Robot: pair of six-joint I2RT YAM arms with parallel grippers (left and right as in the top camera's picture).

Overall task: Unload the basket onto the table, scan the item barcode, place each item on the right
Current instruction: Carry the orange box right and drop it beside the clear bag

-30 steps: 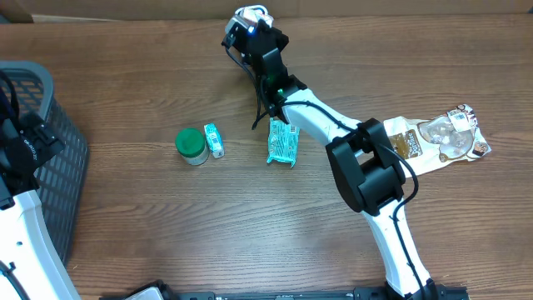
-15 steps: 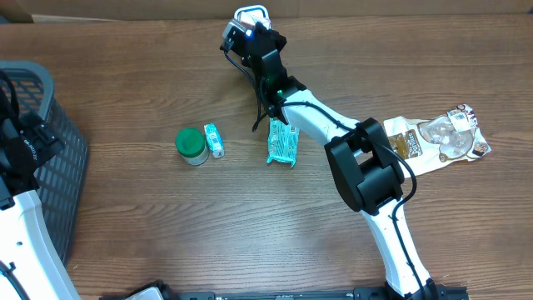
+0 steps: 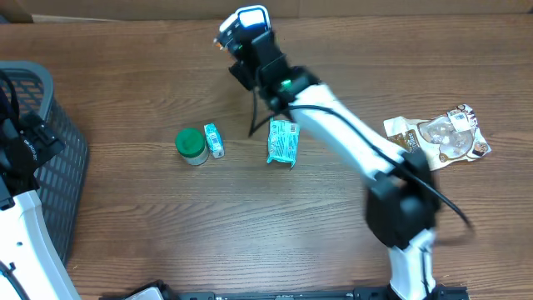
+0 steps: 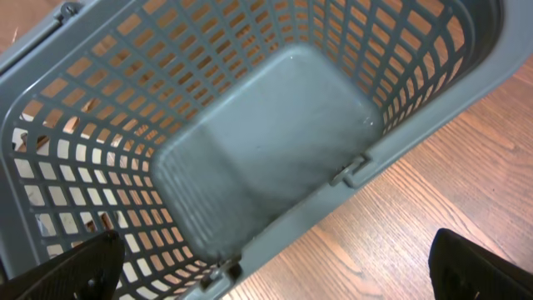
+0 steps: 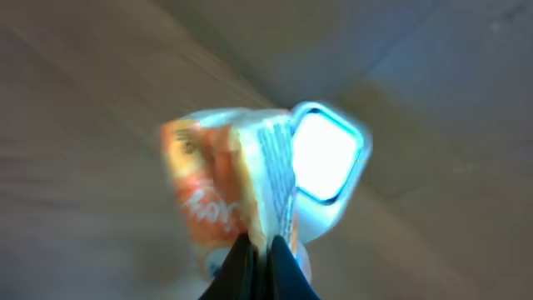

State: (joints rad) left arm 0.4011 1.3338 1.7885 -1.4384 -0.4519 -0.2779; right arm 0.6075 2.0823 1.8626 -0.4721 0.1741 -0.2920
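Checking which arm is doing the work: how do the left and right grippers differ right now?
The left gripper is open and empty; the right gripper is shut on an orange-and-white packet. The left gripper hangs over the grey basket; the right gripper holds its packet beside a lit scanner window. Both have dark fingers.

The right arm (image 3: 341, 127) was white-shelled with black joint housings (image 3: 398, 212), a small green light (image 3: 286, 83) and a loose black cable (image 3: 448, 206) (blurred). The left gripper (image 4: 275, 267) had matte black fingers (image 4: 75, 267).
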